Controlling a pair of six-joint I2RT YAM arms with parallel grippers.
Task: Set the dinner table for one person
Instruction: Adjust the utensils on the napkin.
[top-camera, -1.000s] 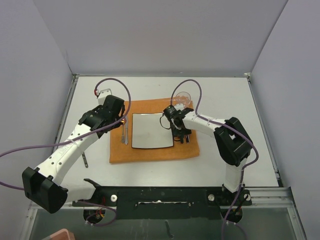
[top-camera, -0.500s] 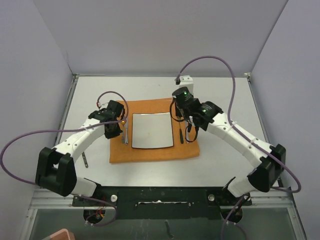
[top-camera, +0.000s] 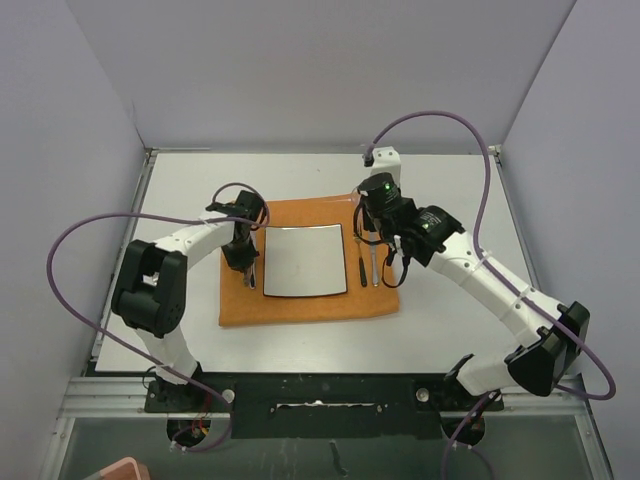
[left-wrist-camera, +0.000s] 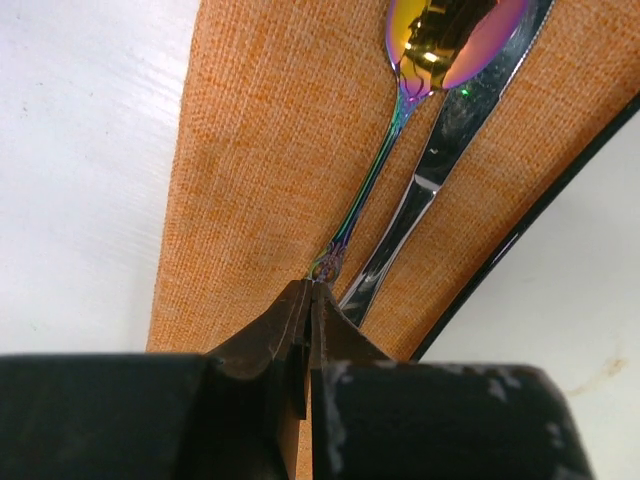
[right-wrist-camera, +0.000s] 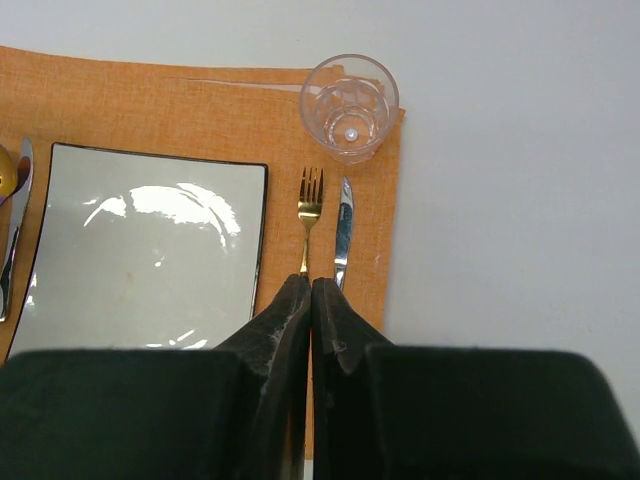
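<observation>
the dinner table (top-camera: 450, 320) is seen from above as a wide white top with thin metal edging, enclosed by pale walls, with the arm bases at its near edge. an orange mat (top-camera: 300, 308) is spread on its middle, and a square white plate (top-camera: 303, 260) with a dark rim is laid on the centre of the mat.

the left gripper (left-wrist-camera: 308, 300) is lowered over the strip of mat to the left of the plate. its fingers are pressed together with no gap. their tips are placed right at the end of the handle of a rainbow-tinted spoon (left-wrist-camera: 375, 170). whether that handle is pinched or only touched cannot be told. a silver utensil (left-wrist-camera: 430, 170) is laid just beside the spoon, on the plate's side, and the two run almost parallel. the spoon's bowl is overlapped with the utensil's wide end at the top of the left wrist view.

the right gripper (right-wrist-camera: 308, 290) is held above the strip of mat to the right of the plate, and its fingers are likewise closed tight against each other. a gold fork (right-wrist-camera: 310, 205) is laid beside the plate with its tines pointing away from the arm bases. the lower part of its handle is hidden behind the closed fingers. a silver knife (right-wrist-camera: 343, 230) is laid just to the right of the fork. a clear glass (right-wrist-camera: 350, 105) is stood upright at the far right corner of the mat, beyond the fork and knife.
</observation>
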